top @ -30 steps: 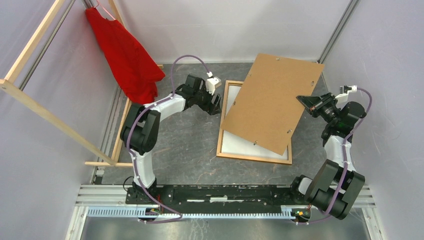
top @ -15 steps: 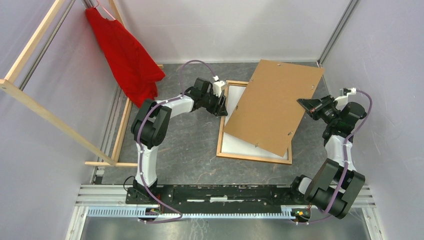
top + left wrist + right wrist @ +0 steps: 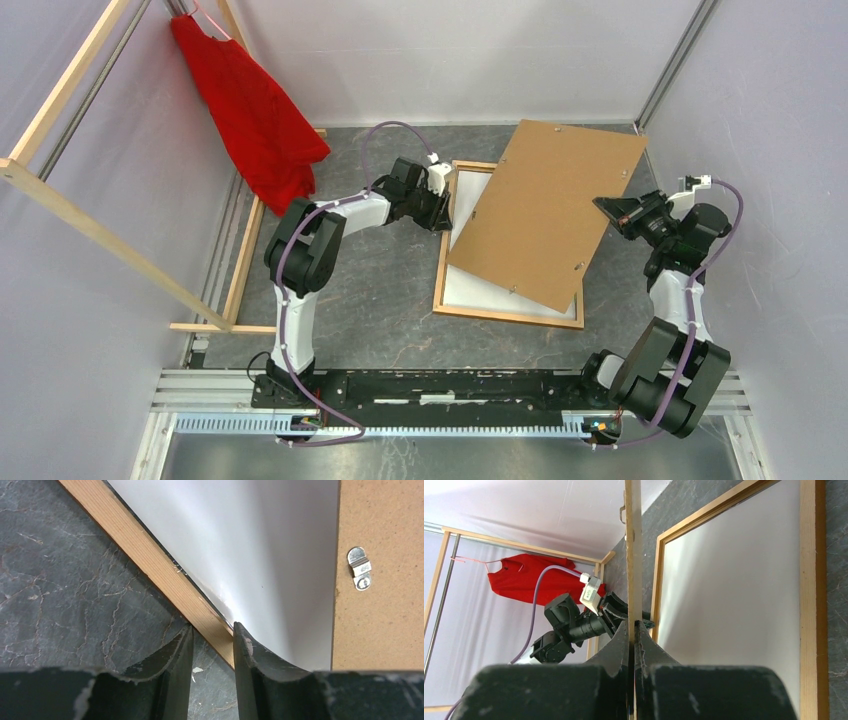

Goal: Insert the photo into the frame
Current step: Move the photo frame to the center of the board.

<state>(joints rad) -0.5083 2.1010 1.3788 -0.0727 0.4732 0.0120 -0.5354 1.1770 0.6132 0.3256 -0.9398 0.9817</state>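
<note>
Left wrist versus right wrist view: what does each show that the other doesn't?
Only the left wrist: the backing board's brown face with a metal clip, and the left tool's fingers either side of the frame's rail. Only the right wrist: the right tool shut on that board's edge, the red garment, the left arm. Both: frame, board, the white surface inside the frame.

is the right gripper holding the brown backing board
Yes, the right gripper is pinched shut on the thin edge of the backing board.
</note>
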